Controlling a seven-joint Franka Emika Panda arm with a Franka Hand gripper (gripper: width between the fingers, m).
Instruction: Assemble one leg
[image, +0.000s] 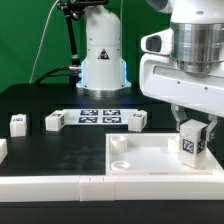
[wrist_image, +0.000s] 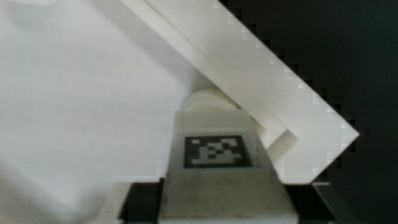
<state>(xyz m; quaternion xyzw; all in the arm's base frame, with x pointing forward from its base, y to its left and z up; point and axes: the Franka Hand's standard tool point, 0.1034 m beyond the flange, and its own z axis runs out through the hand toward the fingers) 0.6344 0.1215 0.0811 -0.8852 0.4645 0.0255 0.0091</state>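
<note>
My gripper (image: 192, 128) is shut on a leg (image: 192, 141), a small white block with a black-and-white tag, and holds it upright just above the near right corner of the large white panel (image: 150, 158). In the wrist view the leg (wrist_image: 217, 135) fills the middle between the dark fingers (wrist_image: 143, 200), over the panel (wrist_image: 89, 100) and near its raised rim (wrist_image: 249, 70). Three more legs lie on the black table: the first (image: 18, 123), the second (image: 55, 121) and the third (image: 136, 120).
The marker board (image: 98, 116) lies at the back centre before the arm's base (image: 102, 60). Long white bars (image: 60, 185) run along the front edge. A round corner hole (image: 122, 162) shows in the panel.
</note>
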